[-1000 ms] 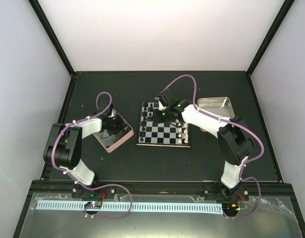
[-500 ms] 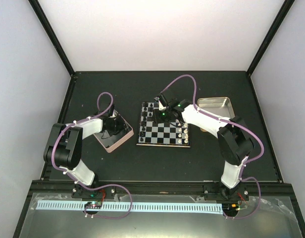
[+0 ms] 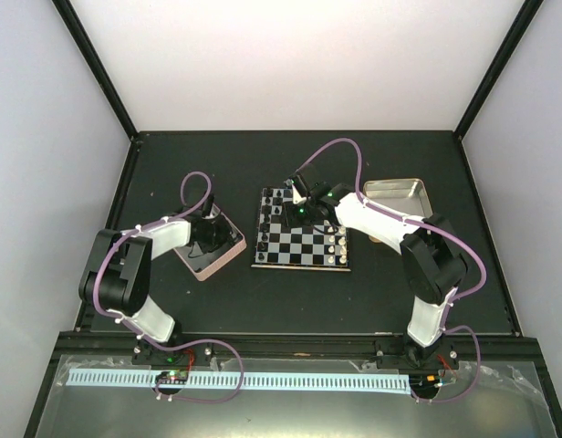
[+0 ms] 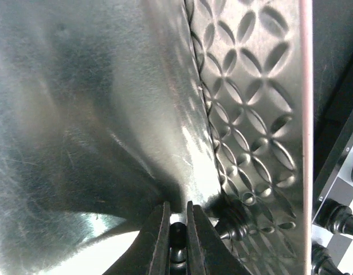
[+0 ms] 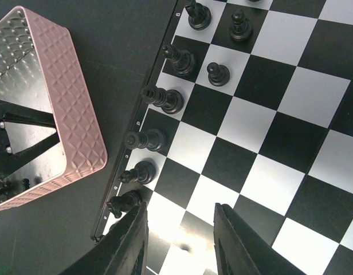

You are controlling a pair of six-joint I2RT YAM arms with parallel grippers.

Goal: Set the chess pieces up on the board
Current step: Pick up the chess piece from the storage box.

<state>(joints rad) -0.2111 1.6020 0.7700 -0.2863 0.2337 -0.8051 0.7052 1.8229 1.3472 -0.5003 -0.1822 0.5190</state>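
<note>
In the left wrist view my left gripper (image 4: 177,220) is down inside the pink-rimmed tin (image 4: 251,86) and shut on a small black chess piece (image 4: 177,236). Another black piece (image 4: 236,220) lies against the tin's patterned wall just right of the fingers. From above, the left gripper (image 3: 208,237) sits in the tin (image 3: 228,256), left of the board (image 3: 304,245). My right gripper (image 5: 179,240) hangs open over the board's (image 5: 265,80) far-left to middle squares, holding nothing. Several black pieces (image 5: 165,98) stand along the board's left edge, with three pawns (image 5: 218,73) one column in.
A shiny metal tin (image 3: 397,194) lies right of the board, behind the right arm. Small white pieces (image 3: 337,246) stand along the board's right side. The black frame rail runs along the table's near edge.
My left gripper has closed on the black piece inside the pink tin and shifted slightly. The right arm has stayed still, open over the board.
</note>
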